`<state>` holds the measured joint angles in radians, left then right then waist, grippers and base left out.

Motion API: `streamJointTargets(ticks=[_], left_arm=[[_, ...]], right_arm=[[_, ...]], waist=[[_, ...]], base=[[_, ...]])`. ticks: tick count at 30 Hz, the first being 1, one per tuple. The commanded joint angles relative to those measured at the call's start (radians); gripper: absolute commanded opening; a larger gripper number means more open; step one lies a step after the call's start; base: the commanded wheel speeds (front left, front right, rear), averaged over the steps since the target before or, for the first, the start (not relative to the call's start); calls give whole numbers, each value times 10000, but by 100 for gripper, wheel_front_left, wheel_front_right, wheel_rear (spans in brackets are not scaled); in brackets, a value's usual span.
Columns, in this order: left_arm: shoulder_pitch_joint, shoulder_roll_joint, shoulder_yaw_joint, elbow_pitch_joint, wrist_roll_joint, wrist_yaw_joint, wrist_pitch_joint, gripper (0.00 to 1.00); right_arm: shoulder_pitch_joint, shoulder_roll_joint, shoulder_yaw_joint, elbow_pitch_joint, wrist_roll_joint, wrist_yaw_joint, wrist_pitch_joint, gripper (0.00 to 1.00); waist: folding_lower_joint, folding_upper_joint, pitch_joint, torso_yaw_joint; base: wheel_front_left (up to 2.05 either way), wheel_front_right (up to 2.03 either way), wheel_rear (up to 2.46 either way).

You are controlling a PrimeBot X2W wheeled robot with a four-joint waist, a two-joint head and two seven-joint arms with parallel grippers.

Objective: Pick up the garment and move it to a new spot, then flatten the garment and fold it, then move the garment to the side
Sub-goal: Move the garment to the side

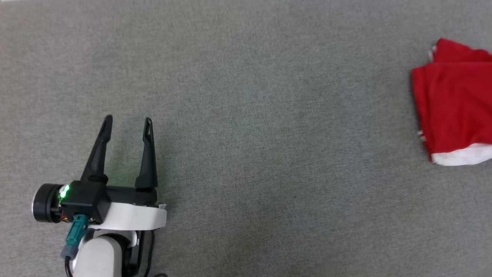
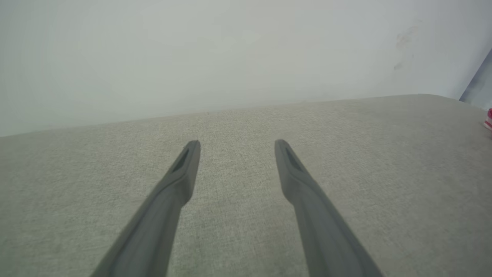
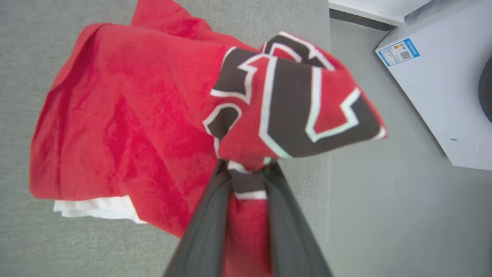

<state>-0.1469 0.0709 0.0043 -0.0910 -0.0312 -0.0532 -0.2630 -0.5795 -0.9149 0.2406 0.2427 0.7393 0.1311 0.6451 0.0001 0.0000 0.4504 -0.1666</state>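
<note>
The garment [image 1: 455, 104], a red jersey with a white sleeve, lies folded at the right edge of the grey surface in the head view. In the right wrist view the garment [image 3: 127, 123] bunches up over the surface, its black white-outlined print lifted. My right gripper [image 3: 248, 171] is shut on a fold of the printed cloth, which fills the gap between its fingers. My left gripper [image 1: 128, 122] rests at the lower left, open and holding nothing, far from the garment. In the left wrist view the left gripper [image 2: 237, 145] points across bare grey fabric, and a sliver of the garment [image 2: 489, 119] shows at the right edge.
The grey fabric surface [image 1: 246, 115] spreads wide between my left gripper and the garment. Its edge [image 3: 328, 115] runs just right of the held fold, with grey floor below. A white cabinet [image 3: 442, 84] stands on that floor. A pale wall [image 2: 230, 57] rises behind the surface.
</note>
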Motion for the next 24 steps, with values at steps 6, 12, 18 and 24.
streamJointTargets(ticks=[6, 12, 18, 24], left_arm=[[-448, 121, 100, -261, 65, -109, -23, 100], [-560, 213, 190, -288, 124, -150, -22, 100], [-437, 163, 213, -156, 75, -99, -22, 100], [-106, 12, 137, 39, -37, -7, -22, 100]], right_arm=[[-691, 8, -982, 1217, -954, -7, -332, 0], [-1064, 535, -1623, 2114, -1790, -7, -520, 0], [-1129, 1198, -2056, 2416, -2445, -7, -957, 100], [-1079, 1502, -2709, 2013, -3445, -7, -2438, 100]], waist=[[-1, 0, 1050, 120], [-1, 0, 1323, 108], [-1, 0, 841, 101], [-1, 0, -50, 219]], base=[[0, 0, 0], [0, 0, 0], [0, 0, 0], [0, 0, 0]])
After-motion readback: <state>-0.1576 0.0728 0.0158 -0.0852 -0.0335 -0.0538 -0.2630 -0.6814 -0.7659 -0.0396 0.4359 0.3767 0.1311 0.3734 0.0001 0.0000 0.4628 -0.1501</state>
